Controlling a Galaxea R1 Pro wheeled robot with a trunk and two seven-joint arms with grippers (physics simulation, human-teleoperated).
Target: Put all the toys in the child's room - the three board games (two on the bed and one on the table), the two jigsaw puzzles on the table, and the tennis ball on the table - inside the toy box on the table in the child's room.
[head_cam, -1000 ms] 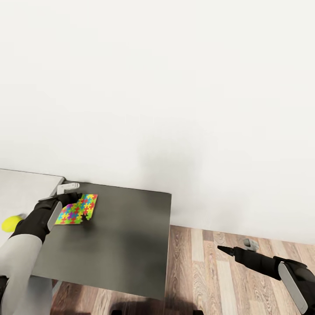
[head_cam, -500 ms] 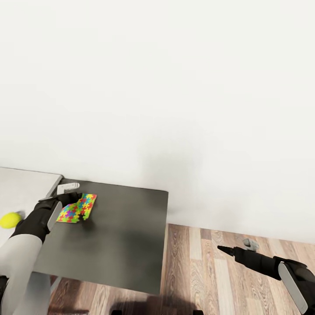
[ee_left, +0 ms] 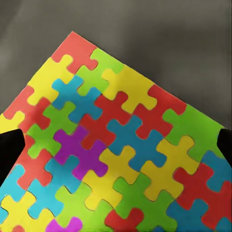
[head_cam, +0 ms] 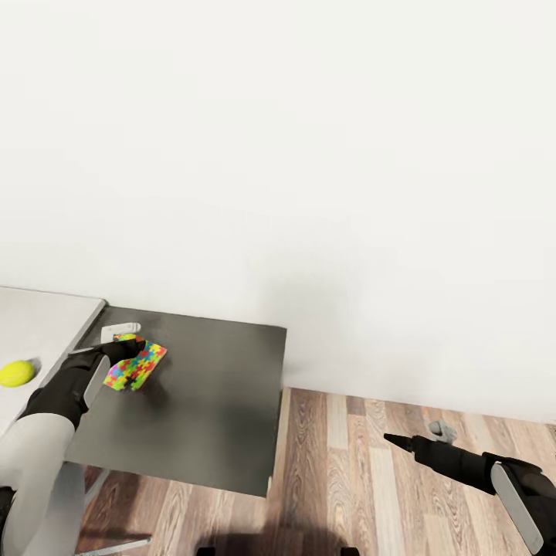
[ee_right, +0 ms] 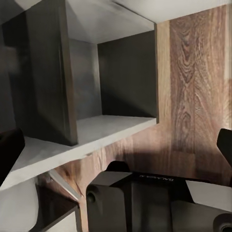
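Observation:
A multicoloured jigsaw puzzle (head_cam: 136, 364) lies flat on the dark table (head_cam: 201, 401), near its far left corner. My left gripper (head_cam: 123, 344) is open over the puzzle. In the left wrist view the puzzle (ee_left: 116, 96) spreads between the two dark fingertips (ee_left: 9, 152), with dark tabletop behind it. The yellow tennis ball (head_cam: 15, 373) lies on the light surface (head_cam: 46, 320) to the left of the dark table. My right gripper (head_cam: 421, 436) stands open over the wooden floor at the lower right, holding nothing. The toy box and board games are out of view.
A plain white wall (head_cam: 309, 154) rises behind the table. Wooden floor (head_cam: 347, 463) lies to the right of the table. The right wrist view looks at a dark open shelf unit (ee_right: 96, 87), the floor and part of my base (ee_right: 145, 203).
The puzzle has turned on the table and still lies flat, under my left gripper. The whole view has shifted, so the camera moved. The right arm is unchanged.

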